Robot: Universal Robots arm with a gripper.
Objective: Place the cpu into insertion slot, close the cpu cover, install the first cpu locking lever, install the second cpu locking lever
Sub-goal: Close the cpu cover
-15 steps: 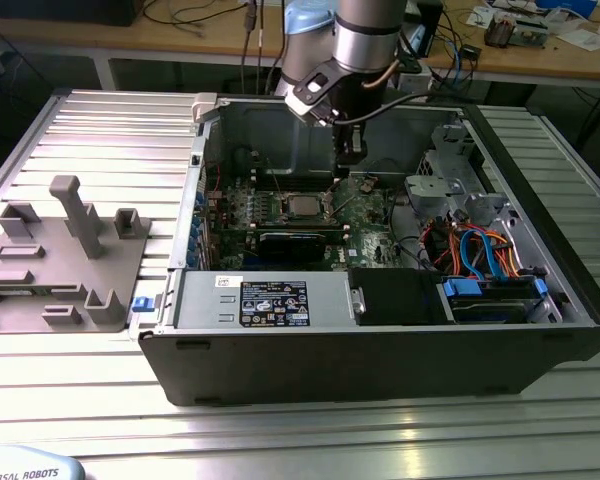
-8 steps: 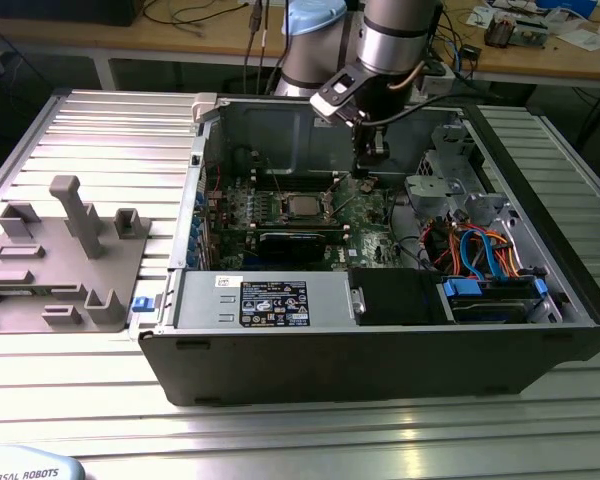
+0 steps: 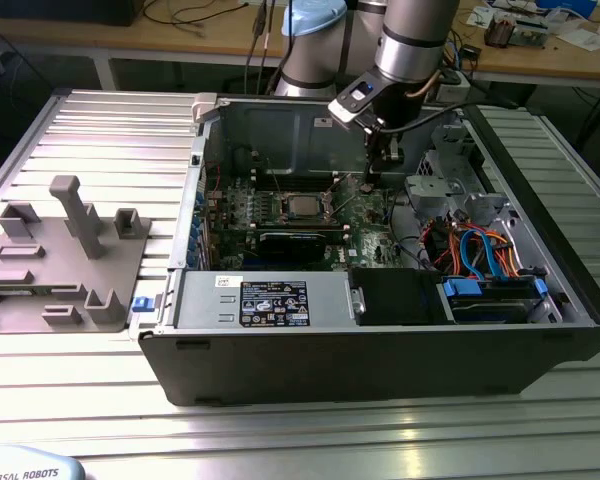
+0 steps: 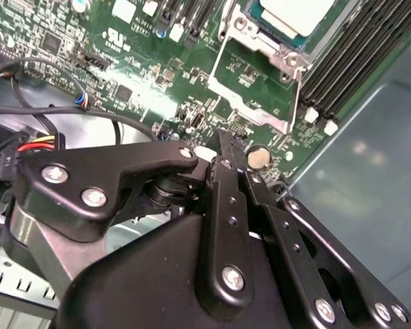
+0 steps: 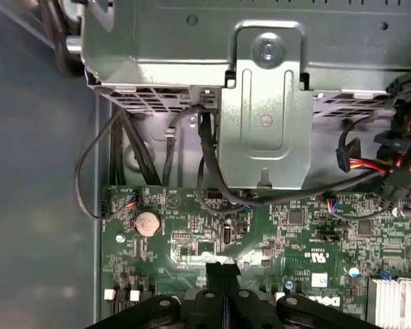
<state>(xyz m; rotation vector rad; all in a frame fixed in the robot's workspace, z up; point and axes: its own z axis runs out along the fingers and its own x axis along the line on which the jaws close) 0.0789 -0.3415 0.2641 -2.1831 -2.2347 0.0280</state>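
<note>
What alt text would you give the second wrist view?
Black gripper, fingers shut, hovers over the green motherboard near a round silver coin cell. Beyond it, the silvery-grey square cpu sits in the metal-rimmed insertion slot, with the thin silvery cpu cover swung open.

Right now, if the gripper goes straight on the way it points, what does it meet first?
Probably the green motherboard, close to the coin battery. The shut gripper points at it just past the edge of the open cpu cover; depth is unclear, so that edge might come first.

Glossy green motherboard (image 5: 294, 233), matt black tool (image 5: 222, 269)
</note>
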